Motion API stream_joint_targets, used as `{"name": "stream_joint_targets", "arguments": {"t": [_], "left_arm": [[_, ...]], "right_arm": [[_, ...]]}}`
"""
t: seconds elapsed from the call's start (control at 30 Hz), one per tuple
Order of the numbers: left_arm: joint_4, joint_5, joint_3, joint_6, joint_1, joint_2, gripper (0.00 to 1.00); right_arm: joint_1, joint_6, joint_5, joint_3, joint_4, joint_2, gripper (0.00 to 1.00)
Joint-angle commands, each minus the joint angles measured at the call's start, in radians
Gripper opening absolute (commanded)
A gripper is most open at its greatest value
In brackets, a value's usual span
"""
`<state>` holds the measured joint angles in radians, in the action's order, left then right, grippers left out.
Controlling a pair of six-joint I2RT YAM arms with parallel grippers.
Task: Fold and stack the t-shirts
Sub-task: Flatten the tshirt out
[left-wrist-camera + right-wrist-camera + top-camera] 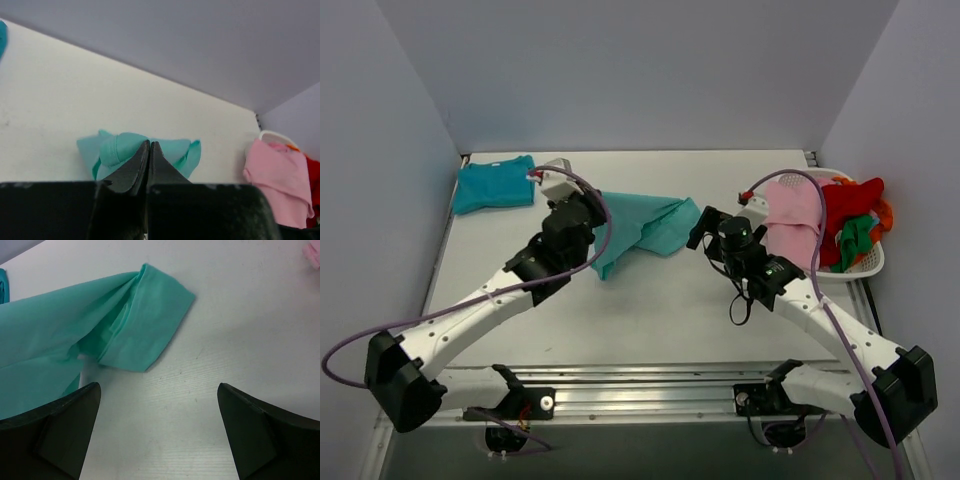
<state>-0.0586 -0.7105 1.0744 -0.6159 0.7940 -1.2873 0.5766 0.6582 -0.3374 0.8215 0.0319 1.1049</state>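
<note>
Nearest me, the white table (650,310) lay bare between the two arms. On the left, the left gripper (150,144) had its fingers pressed together on a bunched edge of the light turquoise t-shirt (645,225), pinching the cloth. The shirt trailed from there to the right across the middle of the table, rumpled and only half folded. The right gripper (158,390) hovered with its fingers spread wide, holding nothing, just short of the shirt's sleeve. Further back, in the far left corner, the darker teal-blue t-shirt (495,183) sat folded flat, well apart from the other. On the far right stood a white basket (868,262) with a pink garment (793,215) draped over its rim, beside red (850,200) and green (853,240) clothes.
</note>
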Motion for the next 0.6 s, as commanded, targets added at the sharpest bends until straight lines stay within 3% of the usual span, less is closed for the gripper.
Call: {"name": "stream_joint_targets", "arguments": {"t": [0.0, 0.2, 0.47, 0.57], "left_arm": [[0.098, -0.067, 0.024, 0.094, -0.033, 0.092, 0.02], [0.078, -0.159, -0.037, 0.154, -0.073, 0.218, 0.02], [0.183, -0.083, -0.074, -0.019, -0.156, 0.154, 0.02], [0.066, 0.043, -0.076, 0.05, -0.153, 0.213, 0.02]], "right_arm": [[0.017, 0.026, -0.032, -0.01, -0.019, -0.001, 0.96], [0.046, 0.058, -0.029, -0.025, -0.081, 0.058, 0.96], [0.17, 0.073, -0.04, 0.037, -0.249, 0.295, 0.96], [0.206, 0.072, -0.04, 0.138, -0.25, 0.421, 0.96]]}}
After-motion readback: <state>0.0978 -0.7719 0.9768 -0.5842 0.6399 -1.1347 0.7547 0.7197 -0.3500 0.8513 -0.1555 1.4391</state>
